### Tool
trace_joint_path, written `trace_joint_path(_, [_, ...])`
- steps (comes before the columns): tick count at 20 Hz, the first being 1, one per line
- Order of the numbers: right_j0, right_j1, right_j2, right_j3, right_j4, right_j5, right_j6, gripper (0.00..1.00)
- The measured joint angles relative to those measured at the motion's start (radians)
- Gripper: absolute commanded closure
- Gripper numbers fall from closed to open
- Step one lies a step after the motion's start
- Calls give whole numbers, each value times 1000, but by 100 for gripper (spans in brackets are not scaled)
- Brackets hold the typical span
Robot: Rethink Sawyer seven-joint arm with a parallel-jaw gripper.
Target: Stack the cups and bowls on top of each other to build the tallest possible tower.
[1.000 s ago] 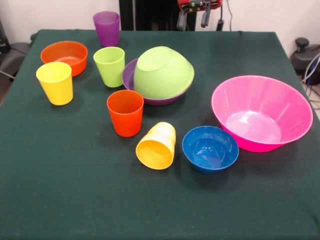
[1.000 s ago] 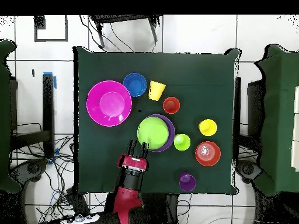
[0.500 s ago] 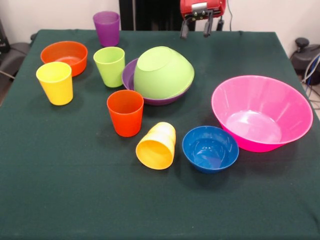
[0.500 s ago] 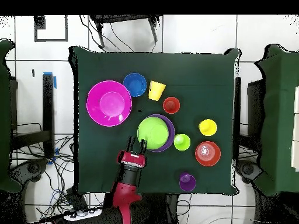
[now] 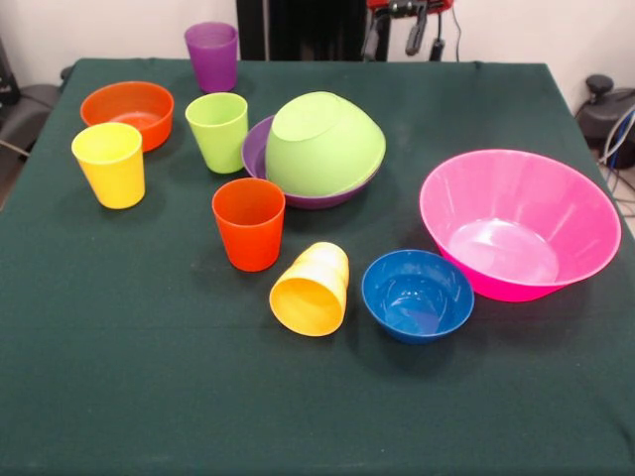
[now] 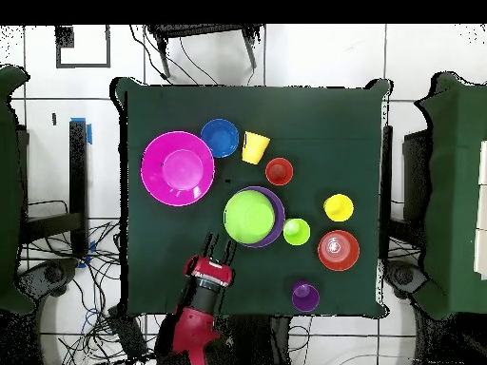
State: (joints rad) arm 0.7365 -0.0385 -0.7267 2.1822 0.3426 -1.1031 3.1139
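Note:
My gripper (image 5: 395,35) (image 6: 222,252) hangs open and holds nothing at the table's far edge, behind the lime green bowl (image 5: 322,144) (image 6: 250,217). That bowl lies tilted, mouth down, in the purple bowl (image 5: 260,149). The pink bowl (image 5: 518,223) and blue bowl (image 5: 417,295) stand upright at the right. An orange bowl (image 5: 127,107) sits at the far left. The purple cup (image 5: 211,55), lime green cup (image 5: 217,131), yellow cup (image 5: 109,164) and orange-red cup (image 5: 248,223) stand upright. A yellow-orange cup (image 5: 311,290) lies on its side beside the blue bowl.
Everything stands on a dark green tablecloth (image 5: 149,397). A wide bare strip of cloth runs along the near edge in the front view. In the overhead view, cables (image 6: 90,257) and floor tiles surround the table.
The gripper dipped lower over the far edge half a second ago and has since risen and drawn back towards the robot's base. The cups and bowls have not moved.

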Motion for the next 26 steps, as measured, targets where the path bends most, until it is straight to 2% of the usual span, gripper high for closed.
trace_joint_path(6, [86,-76,17,94,3,60,0,0])
trace_joint_path(10, [104,-120,38,125,3,113,0,0])
trace_joint_path(14, [99,-126,59,127,9,139,0,0])
trace_joint_path(20, [2,-92,126,104,-30,167,0,0])
trace_joint_path(21, [-46,-74,152,91,-51,167,0,0])
trace_joint_path(26, [-107,-38,194,64,-65,168,0,0])
